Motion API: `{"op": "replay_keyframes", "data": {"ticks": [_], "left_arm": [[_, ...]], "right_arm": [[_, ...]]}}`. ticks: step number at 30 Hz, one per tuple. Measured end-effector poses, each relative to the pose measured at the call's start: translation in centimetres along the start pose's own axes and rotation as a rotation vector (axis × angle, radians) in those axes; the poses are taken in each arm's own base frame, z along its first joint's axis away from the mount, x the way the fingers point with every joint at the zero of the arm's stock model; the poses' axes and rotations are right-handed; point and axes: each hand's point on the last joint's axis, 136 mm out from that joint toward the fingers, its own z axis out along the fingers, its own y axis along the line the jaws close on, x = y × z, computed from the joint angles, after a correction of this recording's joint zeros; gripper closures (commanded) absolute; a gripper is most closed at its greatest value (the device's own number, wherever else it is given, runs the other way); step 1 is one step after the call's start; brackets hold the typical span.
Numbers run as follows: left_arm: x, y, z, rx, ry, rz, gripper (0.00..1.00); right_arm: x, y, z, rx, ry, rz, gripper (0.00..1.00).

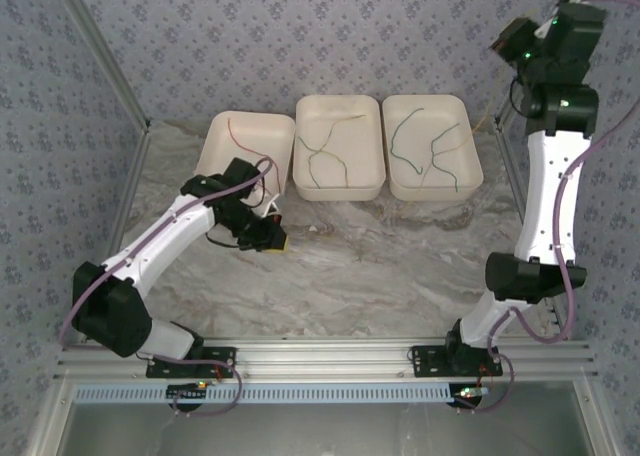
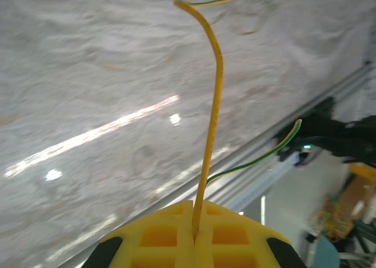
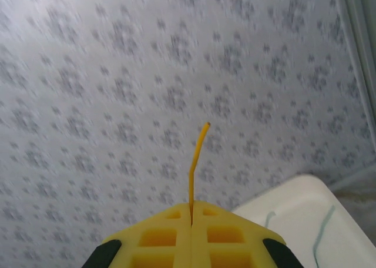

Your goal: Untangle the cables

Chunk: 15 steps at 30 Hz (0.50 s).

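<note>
Over the marble table (image 1: 360, 276), my left gripper (image 1: 268, 238) sits low beside the left tray (image 1: 262, 126), jaws pinched shut on a yellow cable (image 2: 212, 103) running straight out ahead of them, while the right gripper (image 1: 512, 41), high at far right, is clamped on a yellow cable end (image 3: 197, 156).

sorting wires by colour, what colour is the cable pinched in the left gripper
Yellow: the cable shows best in the left wrist view.

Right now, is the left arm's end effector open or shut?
Shut: on the left end effector, the yellow fingers meet without a gap, pinching a thin yellow cable.
</note>
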Motion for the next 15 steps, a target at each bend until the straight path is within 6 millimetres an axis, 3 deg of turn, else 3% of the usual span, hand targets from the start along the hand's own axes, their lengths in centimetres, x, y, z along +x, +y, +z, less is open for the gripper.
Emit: {"op": "replay_keyframes", "data": {"ticks": [5,10,15], "left_arm": [[0.6,4.5,1.9,-0.212,0.062,-0.041,1.00],[1.9,9.5,3.1,-0.462,0.143,-0.085,1.00],[2.9,13.8,2.4,-0.605,0.145,-0.219,1.00]], "right_arm": [[-6.2,1.3,-1.6,-0.071,-0.161,0.089,1.00],[-8.7,1.1,-2.8,-0.107,-0.229,0.166,1.00],[-10.4,-0.5,-3.3,-0.092,-0.269,0.217,1.00]]}}
